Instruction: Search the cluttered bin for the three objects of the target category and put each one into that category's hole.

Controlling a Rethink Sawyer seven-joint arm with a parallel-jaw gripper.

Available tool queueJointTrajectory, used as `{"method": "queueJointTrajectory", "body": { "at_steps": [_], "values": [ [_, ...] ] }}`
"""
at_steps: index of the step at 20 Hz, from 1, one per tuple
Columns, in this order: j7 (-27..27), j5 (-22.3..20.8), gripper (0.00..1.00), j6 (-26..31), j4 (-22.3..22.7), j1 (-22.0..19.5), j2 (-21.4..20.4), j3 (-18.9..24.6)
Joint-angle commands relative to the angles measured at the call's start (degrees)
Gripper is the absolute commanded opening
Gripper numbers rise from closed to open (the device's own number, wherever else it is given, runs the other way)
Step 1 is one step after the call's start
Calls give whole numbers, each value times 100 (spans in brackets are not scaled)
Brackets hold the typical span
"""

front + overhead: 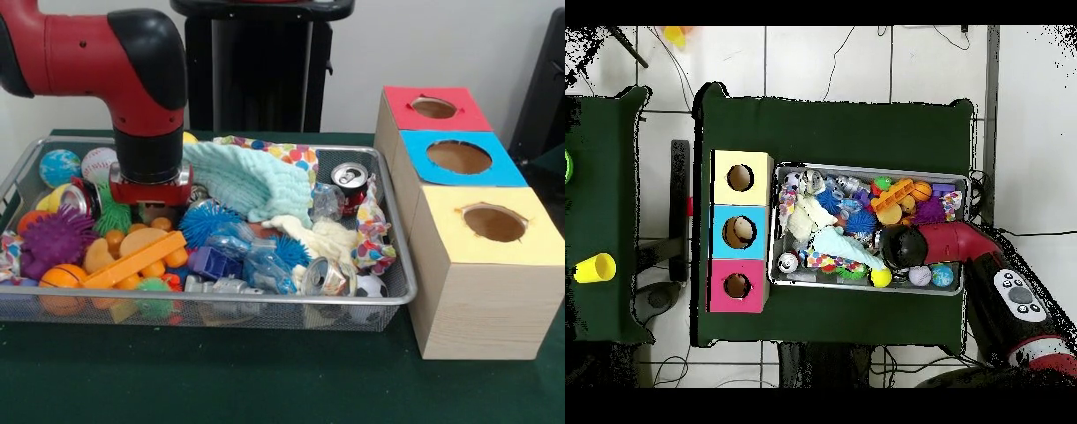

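Observation:
The wire mesh bin sits on the green table, full of clutter; the overhead view shows its rim too. My gripper reaches down into the bin's left part, above orange toys, its tip buried in the clutter. In the overhead view the arm's black head covers it. The red-topped box's round hole is at the far right, and also shows in the overhead view. I cannot pick out a tiger plush. A yellow thing behind the arm is too hidden to name.
The blue-topped box and the yellow-topped box stand in a row with the red one. In the bin lie a mint cloth, a cream cloth, a purple spiky ball, a blue spiky ball and cans.

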Motion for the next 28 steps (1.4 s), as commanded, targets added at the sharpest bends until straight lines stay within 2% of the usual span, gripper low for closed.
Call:
{"method": "queueJointTrajectory", "body": {
  "at_steps": [1, 7, 13, 21, 28],
  "values": [
    [1258, 946, 100, -342, 377, -195, -13, -103],
    [861, 1304, 100, -168, 430, -254, -150, -178],
    [190, 1728, 100, 602, 327, -325, -631, -113],
    [53, 1659, 100, 367, 135, -365, -397, -261],
    [-225, 1513, 100, 306, -27, -596, -191, -290]
  ]
}}
